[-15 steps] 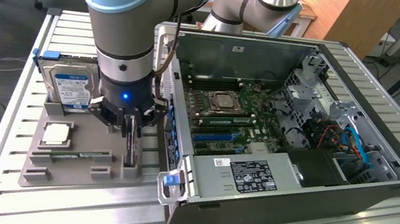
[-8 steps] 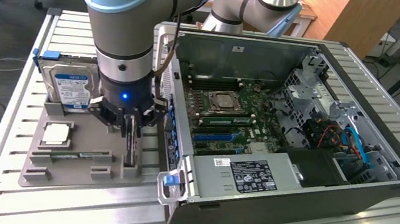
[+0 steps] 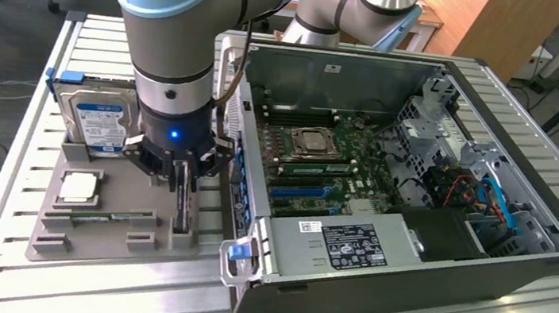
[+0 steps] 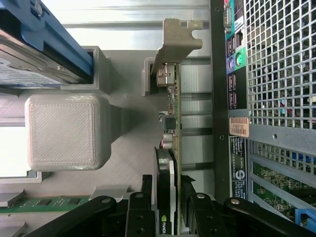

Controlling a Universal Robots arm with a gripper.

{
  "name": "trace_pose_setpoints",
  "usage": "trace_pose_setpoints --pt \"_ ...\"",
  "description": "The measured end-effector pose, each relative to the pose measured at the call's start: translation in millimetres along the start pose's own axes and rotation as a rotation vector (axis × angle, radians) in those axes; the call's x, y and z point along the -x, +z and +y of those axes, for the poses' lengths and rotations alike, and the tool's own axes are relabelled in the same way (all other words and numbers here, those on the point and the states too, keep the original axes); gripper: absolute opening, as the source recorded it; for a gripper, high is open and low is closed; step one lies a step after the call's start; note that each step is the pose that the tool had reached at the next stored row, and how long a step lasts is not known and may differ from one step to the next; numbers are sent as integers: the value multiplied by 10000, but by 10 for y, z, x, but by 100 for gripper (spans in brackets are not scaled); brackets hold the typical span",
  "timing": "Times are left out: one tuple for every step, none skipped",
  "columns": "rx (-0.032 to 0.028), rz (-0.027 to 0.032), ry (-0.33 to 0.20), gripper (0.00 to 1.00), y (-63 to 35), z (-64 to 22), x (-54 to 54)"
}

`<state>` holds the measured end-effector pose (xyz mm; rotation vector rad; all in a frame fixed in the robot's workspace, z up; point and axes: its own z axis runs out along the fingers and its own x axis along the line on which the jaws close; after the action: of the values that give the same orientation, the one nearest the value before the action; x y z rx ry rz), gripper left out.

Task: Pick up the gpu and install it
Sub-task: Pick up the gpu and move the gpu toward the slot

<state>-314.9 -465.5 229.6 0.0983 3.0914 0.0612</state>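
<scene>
1. The tray (image 3: 113, 256) lies on the table (image 3: 61, 290), on the exterior view's left of the computer case (image 3: 390, 294).
2. The gpu (image 4: 166, 182) stands on edge in the tray, just beside the case.
3. The hard drive (image 3: 101, 120) stands behind the memory stick (image 3: 102, 217).

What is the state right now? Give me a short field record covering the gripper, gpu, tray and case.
gripper: at the gpu's top edge, above the gray tray
gpu: on edge in its tray slot, metal bracket end clear of the gripper; not in the case
gray tray: also holds a hard drive upright and a memory stick standing on edge
computer case: side open, motherboard exposed; beside the tray, on the exterior view's right
install: not yet done
</scene>
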Motion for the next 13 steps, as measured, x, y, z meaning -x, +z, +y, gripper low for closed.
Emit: trace_pose_setpoints --pt "0 1 0 36 0 0 0" --pt "0 0 0 36 0 0 0" --pt "-1 1 0 36 -1 0 -1" --pt "-1 0 0 36 0 0 -1" --pt "0 0 0 36 0 0 -1" --pt "0 0 0 36 0 0 -1" --pt "0 1 0 35 0 0 -1" --pt "0 2 0 35 -1 0 -2" --pt "-1 1 0 28 -1 0 -2" --pt "0 0 0 27 0 0 -2" --pt "0 0 0 27 0 0 -2" --pt "0 0 0 27 0 0 -2" --pt "-1 0 0 27 0 0 -2"
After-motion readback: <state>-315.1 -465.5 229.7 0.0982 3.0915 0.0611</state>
